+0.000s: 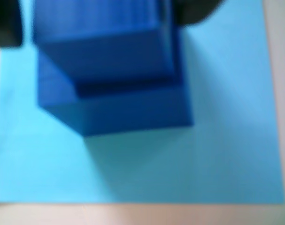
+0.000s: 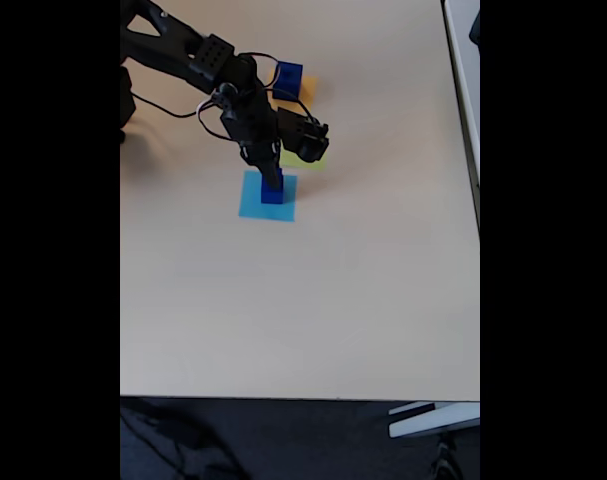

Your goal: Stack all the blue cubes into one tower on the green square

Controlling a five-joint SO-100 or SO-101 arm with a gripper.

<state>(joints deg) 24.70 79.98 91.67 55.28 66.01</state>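
Note:
In the wrist view two blue cubes are stacked on a light-blue paper square. The upper blue cube sits between my gripper's dark fingers, above the lower blue cube. The picture is blurred, so whether the fingers press on the upper cube is unclear. In the fixed view my gripper points down onto this stack. Another blue cube rests on an orange-yellow square. The green square lies just right of the gripper, mostly hidden under the wrist.
The arm reaches in from the top left of the fixed view, with cables hanging by it. The beige table stretches wide below the light-blue square, ending at a front edge near the floor.

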